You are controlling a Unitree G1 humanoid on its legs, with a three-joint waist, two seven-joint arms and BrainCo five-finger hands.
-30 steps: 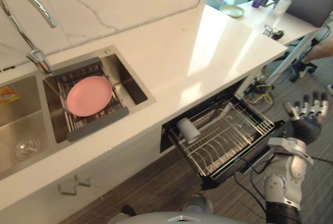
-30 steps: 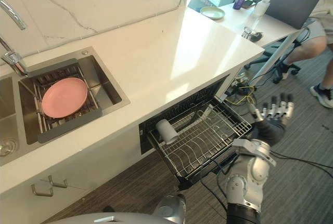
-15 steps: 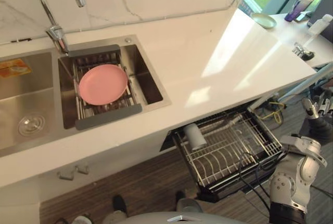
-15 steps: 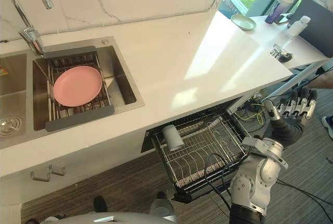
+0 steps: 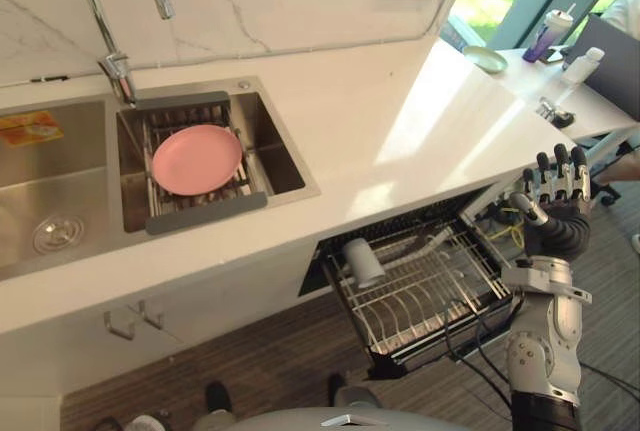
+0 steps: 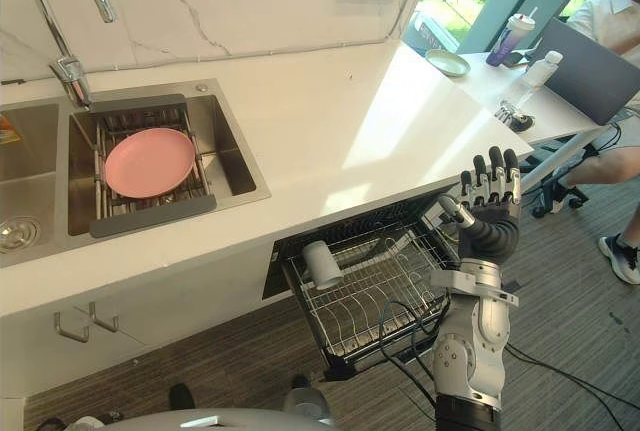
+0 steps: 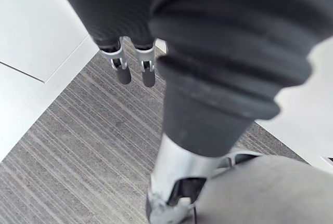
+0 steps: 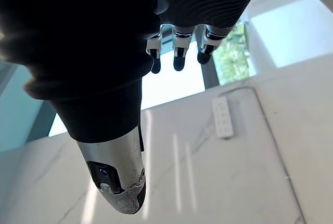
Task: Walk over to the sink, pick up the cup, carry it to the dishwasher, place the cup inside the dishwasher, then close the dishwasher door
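White cup (image 5: 362, 261) lies on its side in the dishwasher rack (image 5: 445, 296), at the rack's rear left corner, resting across the wires, so the placing step looks done and closing is what's left. The rack is drawn fully out from under the counter (image 5: 400, 121), and its front edge juts into the walkway. The right robot hand (image 5: 556, 219) is raised just past the rack's right far corner, apart from it, with fingers straight and spread and holding nothing. It's probably lifted clear so it can come round to the rack's front. The right wrist view confirms straight fingers and an empty palm. The left robot hand (image 7: 124, 69) hangs low over the floor (image 7: 67, 146) on the left side of the rack, fingers relaxed and empty. It looks idle. The sink (image 5: 285, 156) sits well left of the rack with a pink plate (image 5: 197, 159) on its drainer. No cup is in it. There's open floor in front of the rack and to its right for a push. The counter edge directly overhangs the rack's rear, so a hand should stay low and forward. Cables trail over the rack's right corner and could snag. A person (image 6: 612, 164) is seated further right of the rack, well apart.
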